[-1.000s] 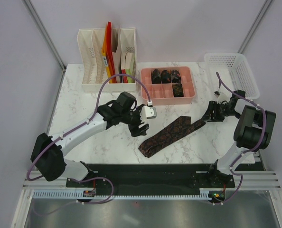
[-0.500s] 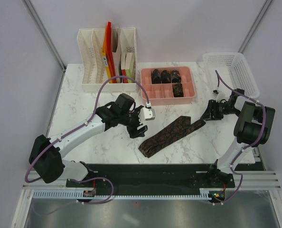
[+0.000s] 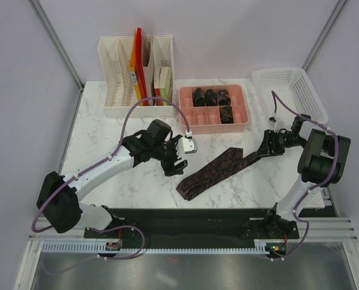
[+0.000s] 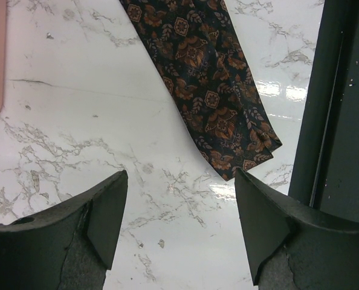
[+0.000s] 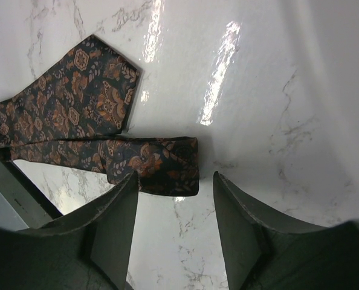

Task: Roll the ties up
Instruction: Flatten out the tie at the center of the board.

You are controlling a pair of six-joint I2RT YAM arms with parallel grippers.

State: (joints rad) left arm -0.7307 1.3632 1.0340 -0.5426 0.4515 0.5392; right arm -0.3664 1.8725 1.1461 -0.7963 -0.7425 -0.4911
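A white marble table (image 3: 107, 133) fills the scene. At its 12 o'clock edge stands a pink tray (image 3: 214, 127) holding four rolled ties (image 3: 211, 96). One unrolled tie (image 3: 219, 169) lies flat near the table's centre, its long axis running from its folded middle at about 8 o'clock to its wide and narrow ends at 2 o'clock.

The right gripper (image 3: 266, 147) is the nearer arm, sitting just beside the narrow end. In the right wrist view its jaws are spread and empty. The folded narrow end (image 5: 155, 160) lies at the mouth of the gap, reaching in from 9 o'clock.

The left gripper (image 3: 178, 162) hangs off the tie's flank, also spread and holding nothing. In its wrist view the folded middle (image 4: 228, 163) lies at 1 o'clock from the gap, just beside one finger. The roll would likely start from the narrow end.
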